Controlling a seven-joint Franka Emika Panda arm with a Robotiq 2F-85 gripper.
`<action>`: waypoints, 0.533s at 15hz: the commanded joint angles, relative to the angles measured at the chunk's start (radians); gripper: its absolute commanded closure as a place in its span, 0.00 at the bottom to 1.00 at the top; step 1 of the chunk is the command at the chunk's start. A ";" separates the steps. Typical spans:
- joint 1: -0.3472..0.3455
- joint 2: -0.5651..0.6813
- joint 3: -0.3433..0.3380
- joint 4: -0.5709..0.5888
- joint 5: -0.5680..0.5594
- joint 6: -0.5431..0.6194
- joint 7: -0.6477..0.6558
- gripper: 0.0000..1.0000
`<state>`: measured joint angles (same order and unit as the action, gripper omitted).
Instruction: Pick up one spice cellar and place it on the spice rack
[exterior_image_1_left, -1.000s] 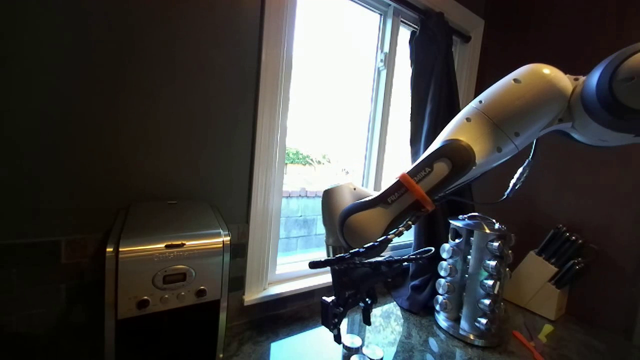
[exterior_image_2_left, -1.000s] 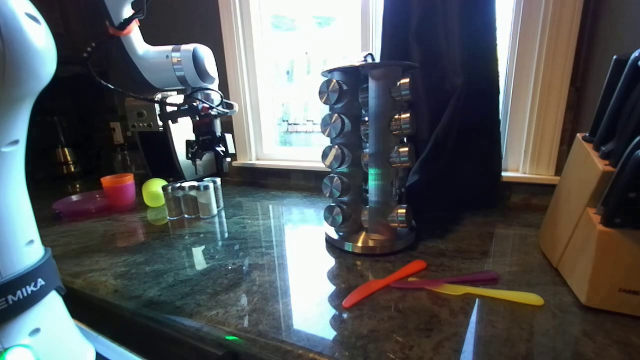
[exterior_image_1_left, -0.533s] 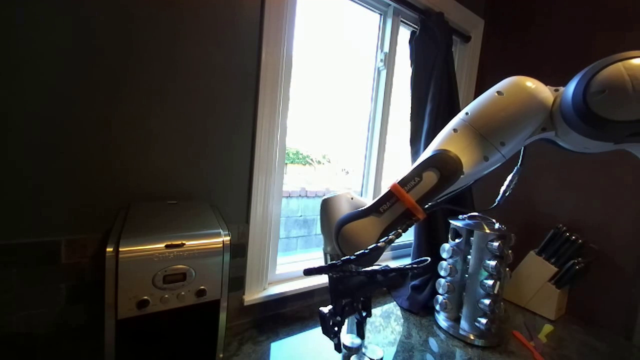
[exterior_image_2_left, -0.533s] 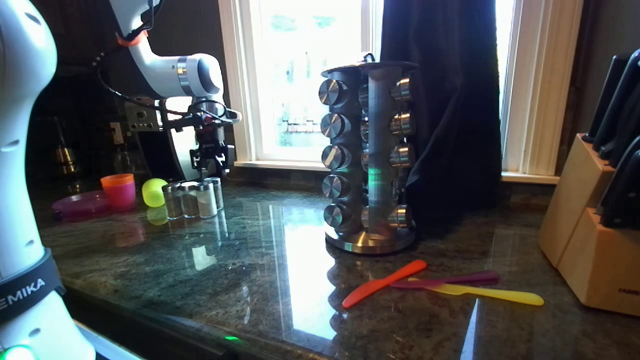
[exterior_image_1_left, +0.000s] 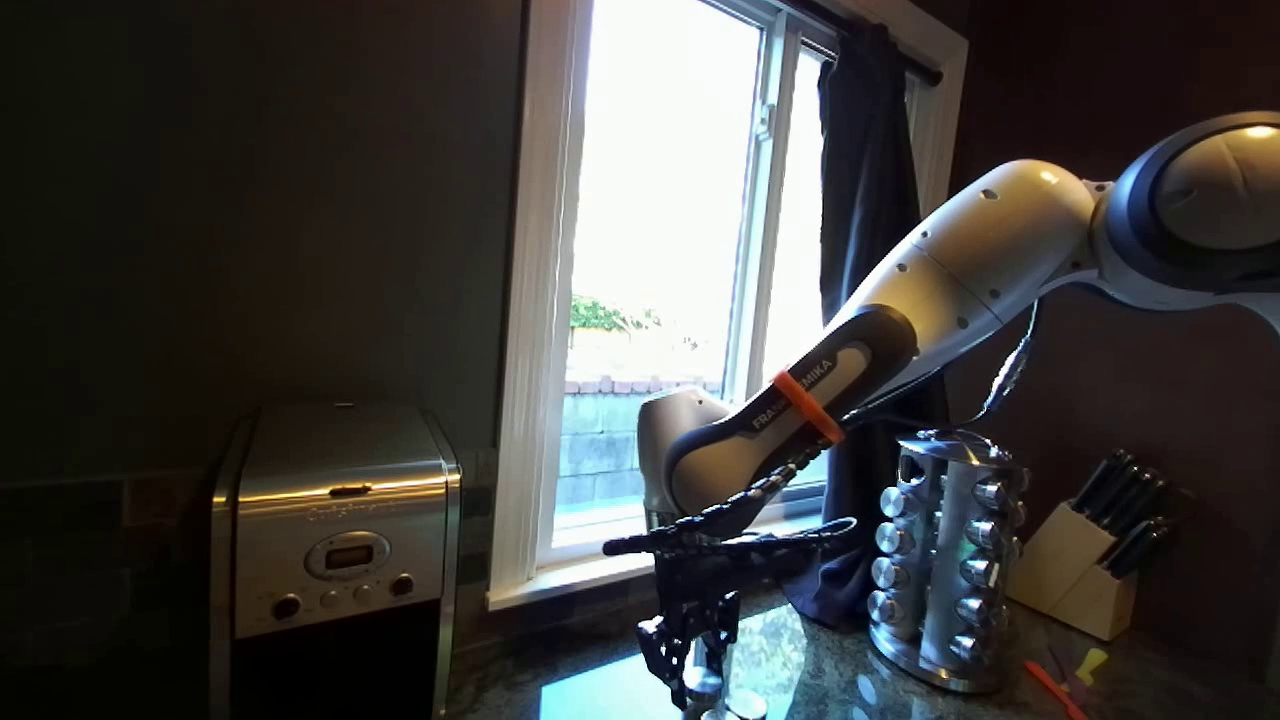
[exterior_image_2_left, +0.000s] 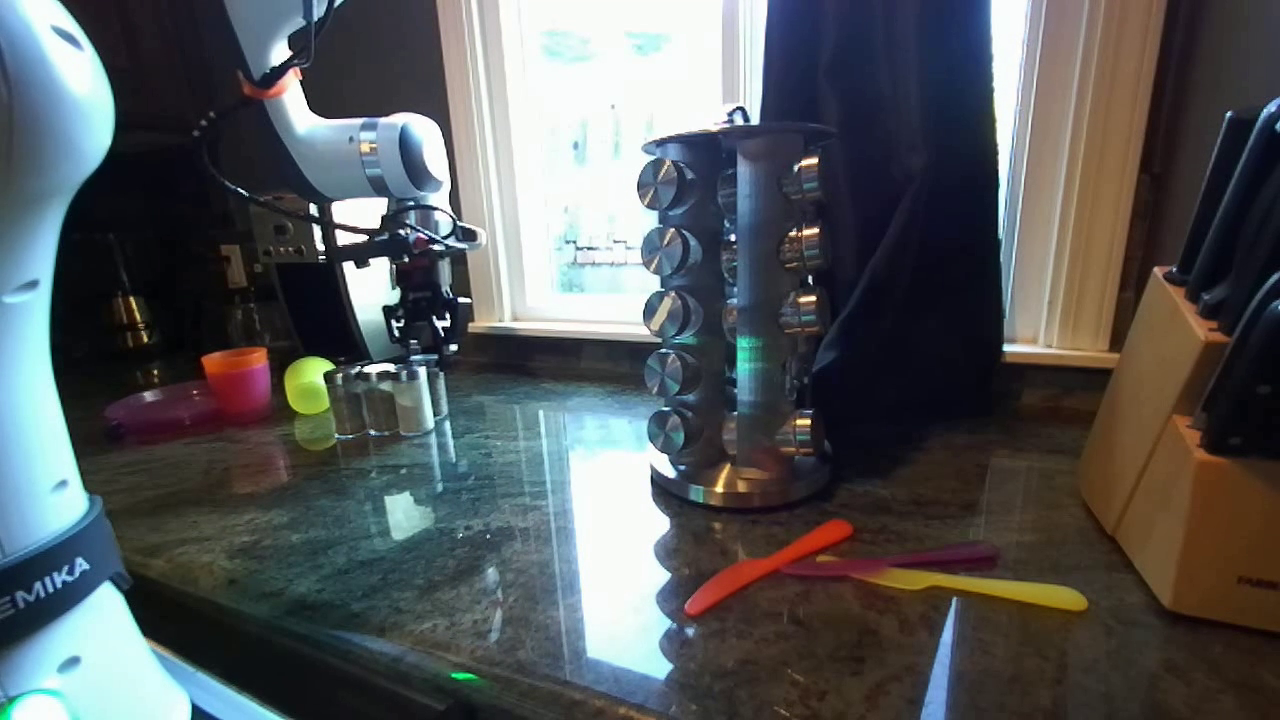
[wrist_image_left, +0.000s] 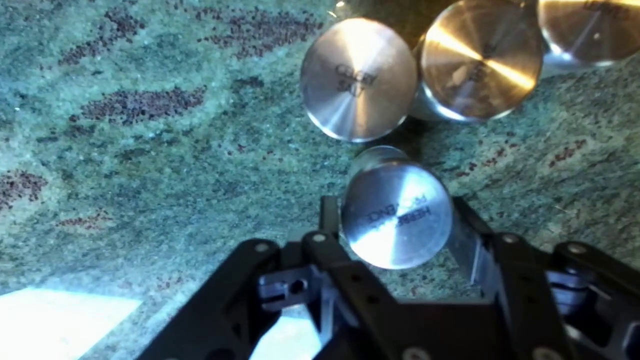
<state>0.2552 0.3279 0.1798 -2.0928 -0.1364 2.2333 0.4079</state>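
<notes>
- the spice jar (wrist_image_left: 400, 232) stands upright on the table (exterior_image_2_left: 530, 580), silver lid up with dark lettering on it; it is left of the spice rack (exterior_image_2_left: 762, 320) in both exterior views.
- the gripper (wrist_image_left: 395, 210) points down over it, set fairly narrow, one finger (wrist_image_left: 329, 215) at each side of the lid; lid and fingers almost meet, but whether they grip the jar i cannot tell.
- three more jars (wrist_image_left: 480, 65) stand in a row just beside it, lids up.
- the spice rack, a silvery tiered stand, is well apart from the gripper, its own jars lying sideways with lids facing out.
- near, in front of the rack in an exterior view, lie an orange knife (exterior_image_2_left: 770, 568), a purple knife (exterior_image_2_left: 920, 557) and a yellow knife (exterior_image_2_left: 985, 588).
- left of the jars are a rounded yellow-green object (exterior_image_2_left: 309, 385), a pink cup (exterior_image_2_left: 240, 392) with orange at its top, and a purple plate (exterior_image_2_left: 160, 408).
- at the right, a wooden knife block (exterior_image_2_left: 1150, 420) holds dark handles.
- at the left in an exterior view is a silver appliance (exterior_image_1_left: 345, 480).
- a window (exterior_image_1_left: 670, 180) with a dark curtain (exterior_image_2_left: 890, 260) is on the far side.
</notes>
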 joint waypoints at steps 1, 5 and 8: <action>0.019 0.027 -0.010 0.022 0.014 -0.040 -0.026 0.18; 0.026 0.037 -0.012 0.024 0.011 -0.056 -0.032 0.41; 0.030 0.003 -0.021 0.018 -0.001 -0.106 -0.012 0.52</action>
<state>0.2678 0.3512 0.1783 -2.0904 -0.1364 2.1970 0.3915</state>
